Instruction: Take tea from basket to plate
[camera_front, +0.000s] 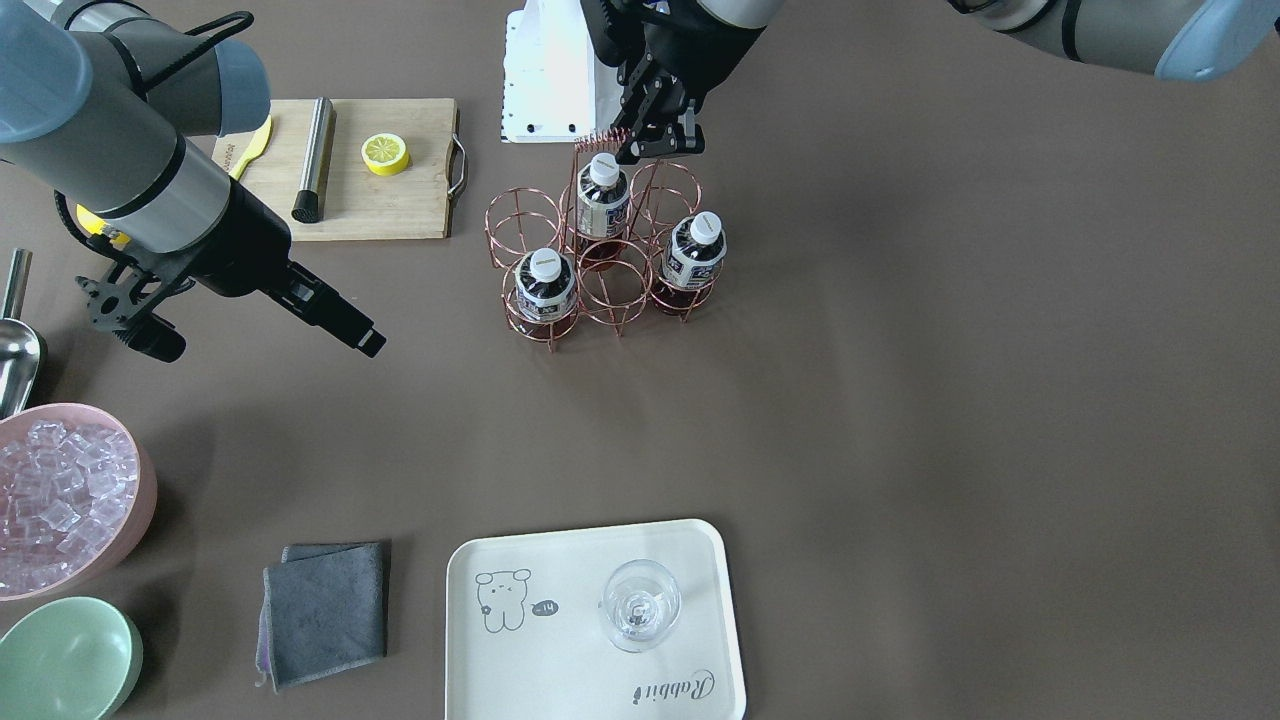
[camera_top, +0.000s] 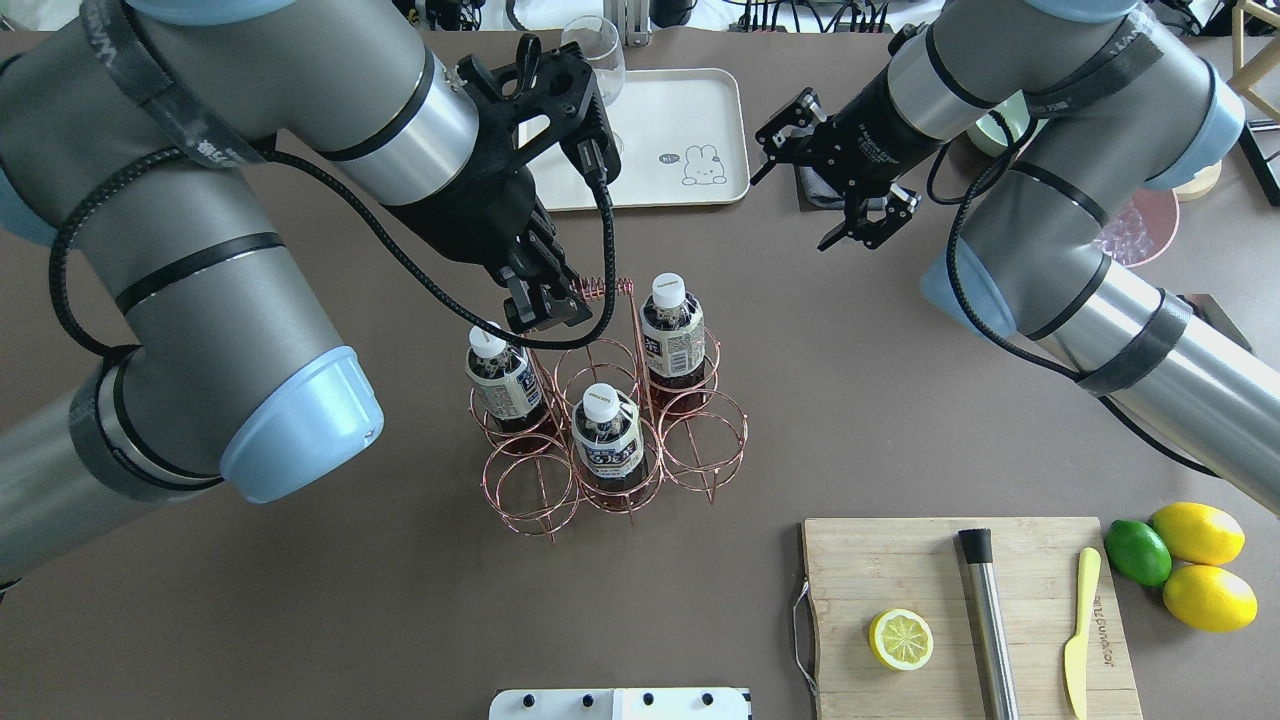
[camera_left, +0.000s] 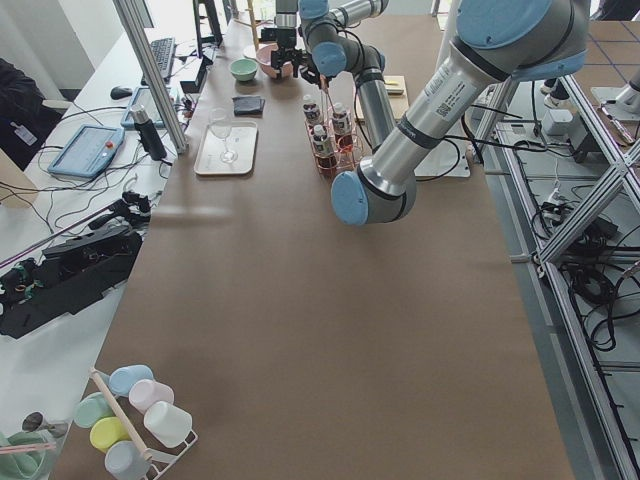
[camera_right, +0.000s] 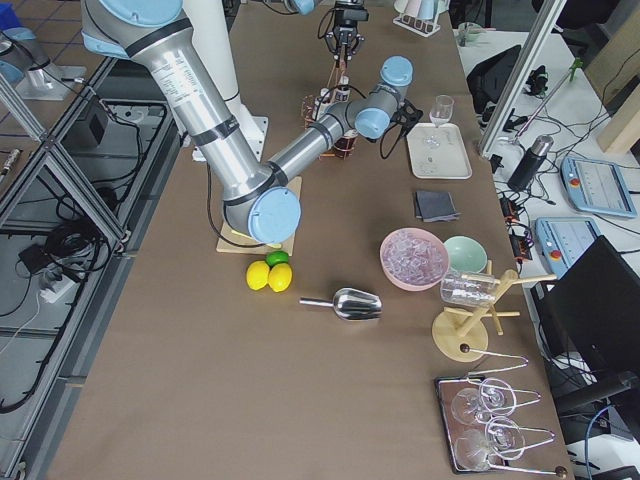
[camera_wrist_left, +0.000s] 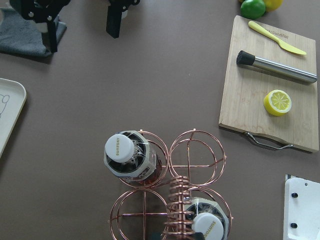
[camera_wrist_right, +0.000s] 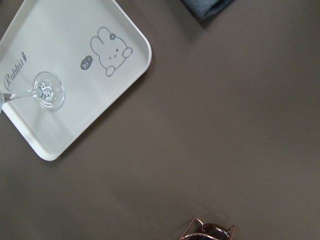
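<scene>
Nearest you, three teas (camera_top: 608, 432) stand upright, caps up, in the basket (camera_top: 745, 432). The left gripper (camera_top: 548, 305) sits at its coiled handle (camera_top: 600, 290), its fingers closed on it. Farther out, the right gripper (camera_wrist_left: 82, 42) hangs spread wide and empty near the plate (camera_top: 680, 100).

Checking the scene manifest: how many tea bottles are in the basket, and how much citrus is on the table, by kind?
Tea bottles: 3
Whole lemons: 2
Lime: 1
Lemon half: 1
Total: 7
</scene>
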